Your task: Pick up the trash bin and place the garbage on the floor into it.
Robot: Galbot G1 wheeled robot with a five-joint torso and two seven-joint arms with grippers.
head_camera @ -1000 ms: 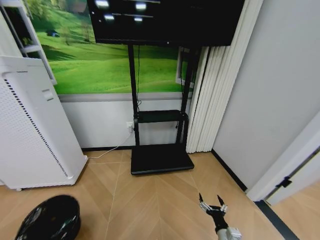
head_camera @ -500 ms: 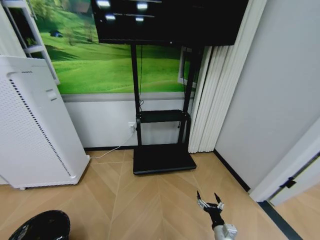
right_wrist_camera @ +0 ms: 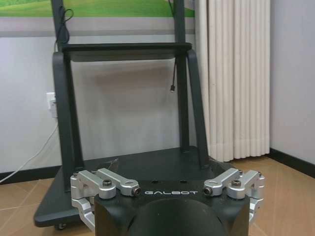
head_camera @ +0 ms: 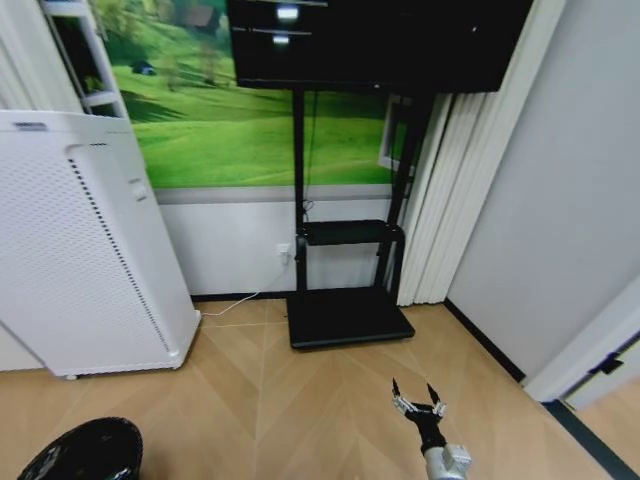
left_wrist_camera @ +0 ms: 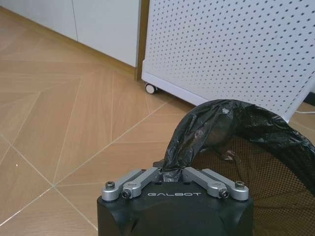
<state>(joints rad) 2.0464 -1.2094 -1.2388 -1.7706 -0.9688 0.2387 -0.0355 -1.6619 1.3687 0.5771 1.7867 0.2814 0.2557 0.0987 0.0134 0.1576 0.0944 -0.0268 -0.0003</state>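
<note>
The floor [head_camera: 300,400] of tan herringbone planks runs from the robot to a white perforated appliance [head_camera: 80,250] on the left and a black TV stand [head_camera: 345,300] straight ahead. No garbage is in sight. The trash bin [head_camera: 85,452] sits low at the robot's left, its black liner bunched over the rim. The left claw [left_wrist_camera: 173,178] is clamped on that rim and liner, so the bin is on the left arm's side. The right claw [head_camera: 414,406] hovers over bare planks ahead, fingers spread and empty
</note>
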